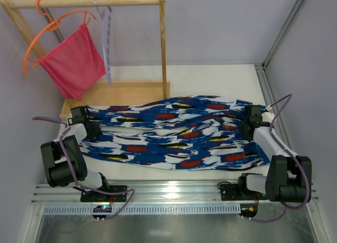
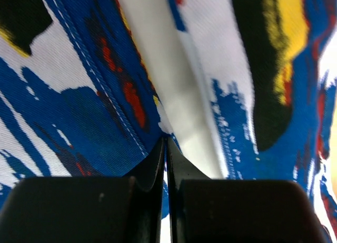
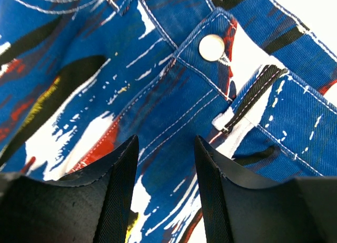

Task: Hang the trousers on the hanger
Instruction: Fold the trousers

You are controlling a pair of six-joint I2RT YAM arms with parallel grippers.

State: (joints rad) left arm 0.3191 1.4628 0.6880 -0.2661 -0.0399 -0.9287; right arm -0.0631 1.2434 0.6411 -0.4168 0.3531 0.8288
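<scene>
Trousers L-R, waist right; L end effector pinching them, R end effector released.

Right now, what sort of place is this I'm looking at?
Probably a robot lab test cell staged for laundry practice, not a home. A small wooden clothes rack stands on a white table, printed trousers lie spread in front, and an aluminium rail and frame post edge the space.

Lab: aluminium-framed test enclosure
</scene>
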